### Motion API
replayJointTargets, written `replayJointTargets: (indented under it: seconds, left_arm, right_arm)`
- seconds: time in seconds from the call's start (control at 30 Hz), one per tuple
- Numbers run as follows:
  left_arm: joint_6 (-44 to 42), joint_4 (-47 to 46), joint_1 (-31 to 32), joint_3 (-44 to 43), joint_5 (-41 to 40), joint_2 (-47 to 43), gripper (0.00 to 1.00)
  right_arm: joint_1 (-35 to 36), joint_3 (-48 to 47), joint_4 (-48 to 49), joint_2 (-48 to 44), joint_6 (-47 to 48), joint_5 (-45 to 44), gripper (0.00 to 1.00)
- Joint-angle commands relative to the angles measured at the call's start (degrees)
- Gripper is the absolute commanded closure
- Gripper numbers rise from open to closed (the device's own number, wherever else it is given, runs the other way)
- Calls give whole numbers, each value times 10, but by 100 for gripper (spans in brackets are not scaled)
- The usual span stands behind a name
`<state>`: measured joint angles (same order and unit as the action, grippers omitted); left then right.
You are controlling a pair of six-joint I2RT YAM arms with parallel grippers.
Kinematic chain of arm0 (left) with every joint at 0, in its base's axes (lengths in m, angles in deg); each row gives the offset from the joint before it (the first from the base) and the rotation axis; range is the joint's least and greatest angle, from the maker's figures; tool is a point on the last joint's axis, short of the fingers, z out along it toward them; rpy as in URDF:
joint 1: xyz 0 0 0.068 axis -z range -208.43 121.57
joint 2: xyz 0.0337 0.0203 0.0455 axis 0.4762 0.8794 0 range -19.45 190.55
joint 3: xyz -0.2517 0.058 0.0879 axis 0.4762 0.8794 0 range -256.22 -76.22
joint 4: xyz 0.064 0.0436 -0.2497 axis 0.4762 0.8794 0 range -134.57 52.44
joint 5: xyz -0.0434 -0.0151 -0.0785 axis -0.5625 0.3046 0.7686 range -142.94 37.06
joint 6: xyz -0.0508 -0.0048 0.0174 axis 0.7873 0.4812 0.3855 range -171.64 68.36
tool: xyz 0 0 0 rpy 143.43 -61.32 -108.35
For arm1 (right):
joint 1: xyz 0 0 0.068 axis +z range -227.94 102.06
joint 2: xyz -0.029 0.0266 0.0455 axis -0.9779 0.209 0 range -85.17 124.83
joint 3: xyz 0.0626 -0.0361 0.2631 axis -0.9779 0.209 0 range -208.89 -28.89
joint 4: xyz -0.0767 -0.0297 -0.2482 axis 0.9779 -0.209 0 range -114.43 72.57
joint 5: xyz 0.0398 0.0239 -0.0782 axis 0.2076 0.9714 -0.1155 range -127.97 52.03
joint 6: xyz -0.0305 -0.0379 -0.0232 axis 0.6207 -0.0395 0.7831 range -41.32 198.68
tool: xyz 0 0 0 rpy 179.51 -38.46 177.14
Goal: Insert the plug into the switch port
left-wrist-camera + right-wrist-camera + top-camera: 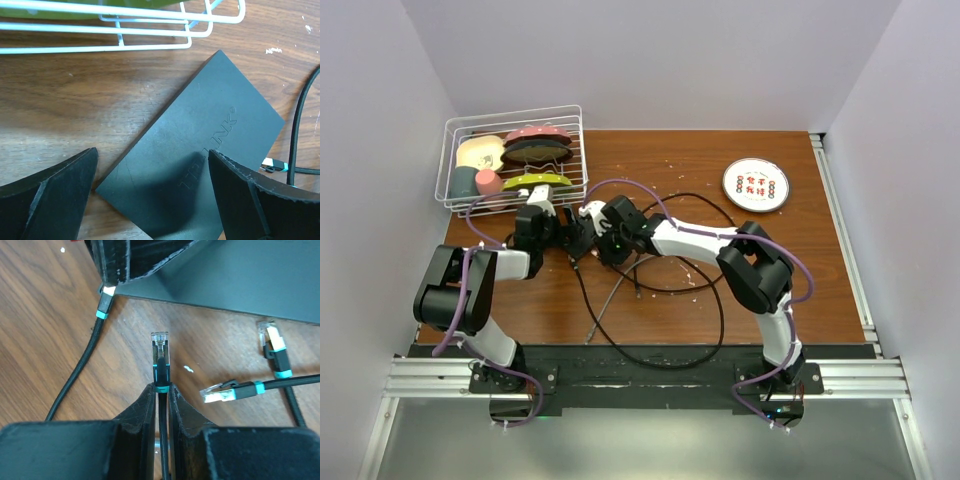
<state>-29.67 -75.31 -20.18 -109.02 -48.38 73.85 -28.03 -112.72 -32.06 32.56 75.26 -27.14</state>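
Note:
The switch is a flat matte-black box (200,145) marked TP-LINK, lying at an angle on the wooden table. My left gripper (152,197) is open, one finger on either side above the box's near end. In the right wrist view the box (240,275) fills the top. My right gripper (161,387) is shut on the cable just behind a clear plug (160,346) with a teal band. The plug points at the box's long edge, a short gap away. I cannot make out the switch port on that edge. From above, both grippers (575,236) meet over the box and hide it.
Another plug (103,304) sits at the box's left corner beside a black finger. Two loose plugs (273,349) (220,393) lie to the right. A white wire basket (510,160) with dishes stands at the back left, a round white disc (756,185) at the back right. Black cables (650,290) loop over the table.

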Motion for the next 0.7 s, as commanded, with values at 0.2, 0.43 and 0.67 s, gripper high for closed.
replayJointTargets:
  seconds: [0.2,0.43,0.67]
  left_arm:
    - [10,-13,-6,-17,30,7,10]
    - [12,-12,-6,-13,47,5,18]
    - [10,-14,-7,-12,63,7,28]
  right_arm:
    - [36,-2,-18,4,-7,-74,100]
    - [45,-4,-22,11,-26,-107,100]
    - [46,-5,-10,19,-38,-142,100]
